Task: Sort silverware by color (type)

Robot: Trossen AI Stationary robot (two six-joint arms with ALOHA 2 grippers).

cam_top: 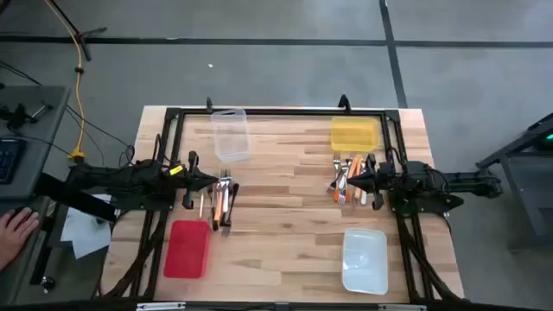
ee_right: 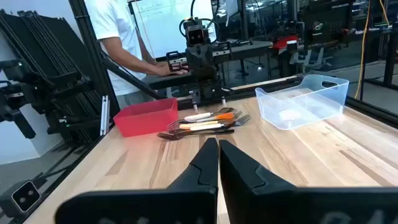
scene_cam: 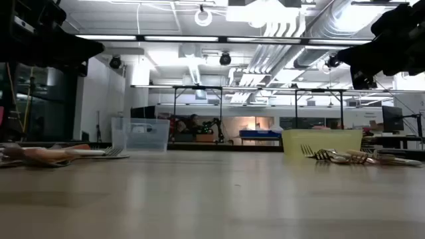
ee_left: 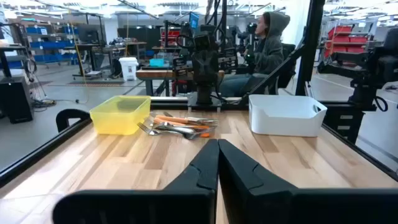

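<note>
On the wooden table, silverware lies in two heaps; both arms' jaws are closed, empty.

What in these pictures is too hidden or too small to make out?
- Left pile of silverware: in the high view, too small to count or tell forks from other pieces.
- Right pile of silverware: pieces overlap; the right gripper covers its edge.
- Low view: both piles seen edge-on, colours barely separable.
- Red bin: absent from the low view.
</note>
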